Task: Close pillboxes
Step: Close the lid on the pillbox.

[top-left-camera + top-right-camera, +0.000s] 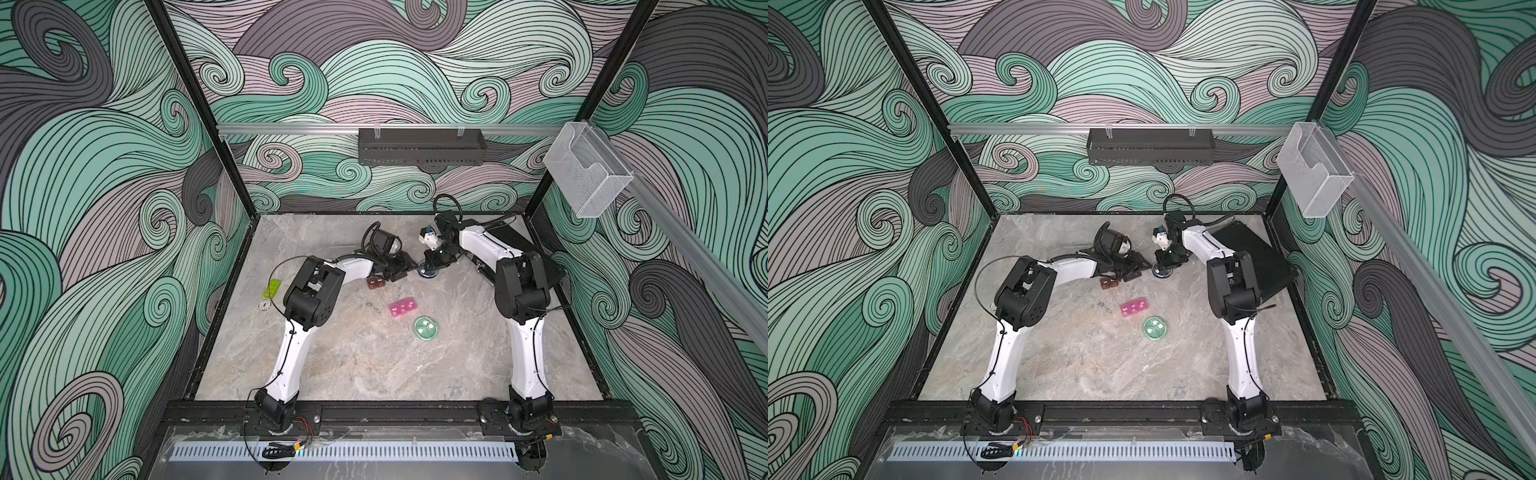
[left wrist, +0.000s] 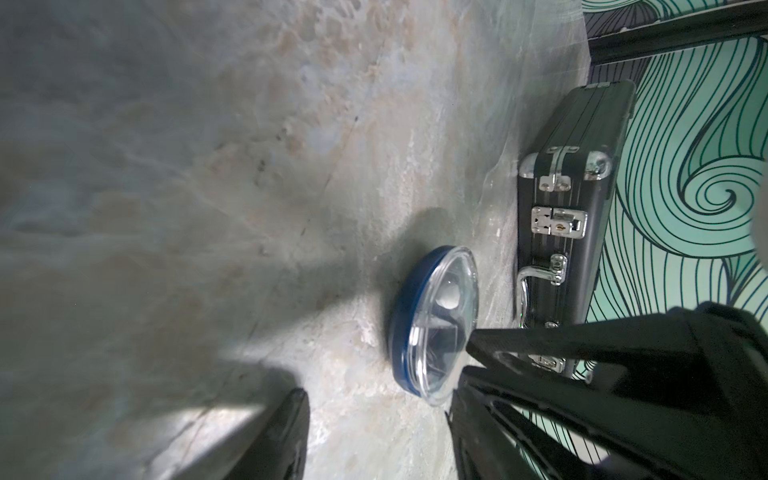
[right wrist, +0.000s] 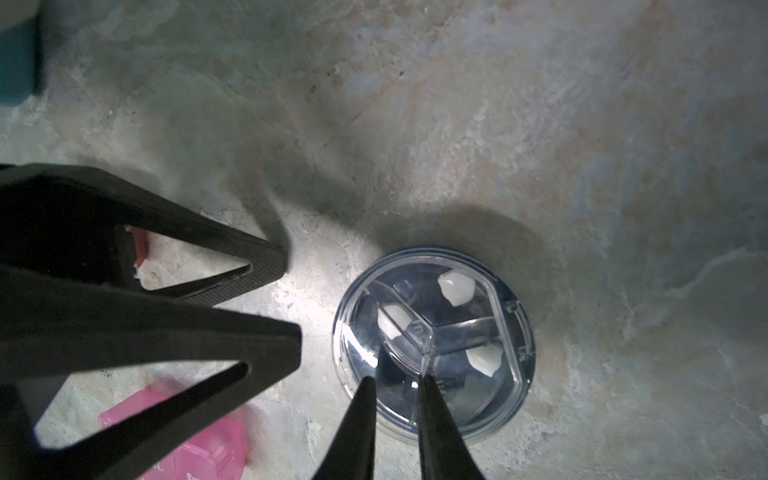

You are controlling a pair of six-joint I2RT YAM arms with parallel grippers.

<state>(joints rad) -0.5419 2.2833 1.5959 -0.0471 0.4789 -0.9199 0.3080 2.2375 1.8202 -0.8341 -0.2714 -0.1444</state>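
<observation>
The round dark blue pillbox (image 3: 457, 316) lies flat at mid-back (image 1: 430, 274), with white pills under its clear lid (image 2: 432, 324). My right gripper (image 3: 397, 378) points straight down onto that lid, nearly shut, with only a thin gap and nothing in it. My left gripper (image 3: 286, 303) is open just left of this box (image 2: 374, 419), holding nothing. In both top views the brown two-cell pillbox (image 1: 376, 283) sits by the left wrist. The pink three-cell one (image 1: 403, 307) and the round green one (image 1: 426, 328) lie nearer the front.
A large black case (image 2: 573, 187) lies at the back right, partly under my right arm (image 1: 1254, 257). A lime green studded brick (image 1: 274, 286) rests by the left wall. Black frame rails edge the marble floor.
</observation>
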